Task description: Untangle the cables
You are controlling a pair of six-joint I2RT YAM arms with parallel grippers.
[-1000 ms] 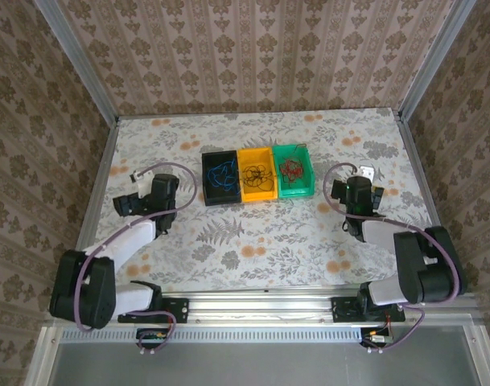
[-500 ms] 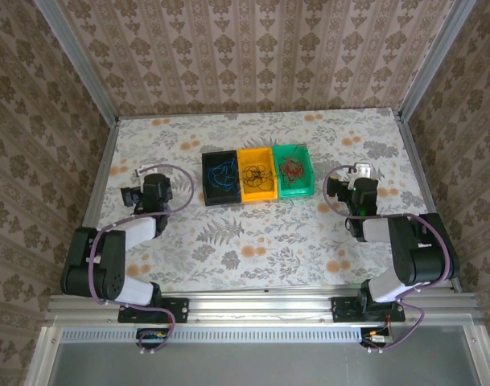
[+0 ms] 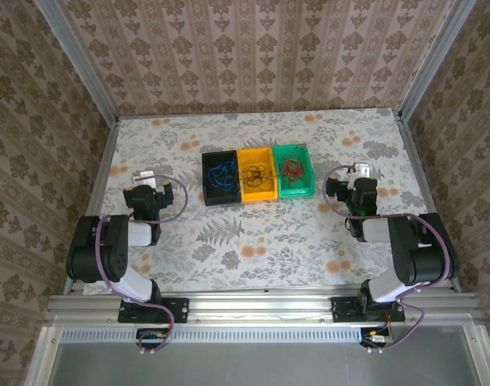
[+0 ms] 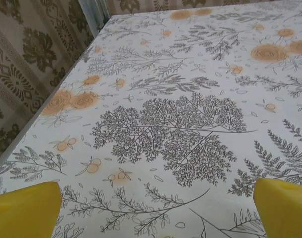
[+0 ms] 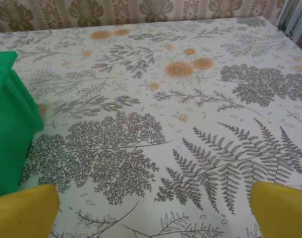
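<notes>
The cables lie apart in three bins in the top view: a blue cable (image 3: 221,174) in the black bin (image 3: 206,186), a black cable (image 3: 256,174) in the orange bin (image 3: 269,193), a red cable (image 3: 292,167) in the green bin (image 3: 309,186). My left gripper (image 3: 145,178) is well left of the bins, low over the table, and open. In its wrist view the yellow fingertips (image 4: 23,209) stand wide over bare cloth. The right gripper (image 3: 362,172) is right of the bins, open, with nothing between its fingertips (image 5: 282,210). The green bin (image 5: 9,119) shows at that view's left.
A floral tablecloth (image 3: 253,233) covers the table. A metal frame post (image 4: 93,12) and the patterned wall run along the left edge. Both arms are folded back near their bases, with the table's front between them bare.
The left arm has folded back toward its base, and its gripper has turned from pointing away and a little left to pointing straight away. The right arm drew back slightly early on, then stayed still.
</notes>
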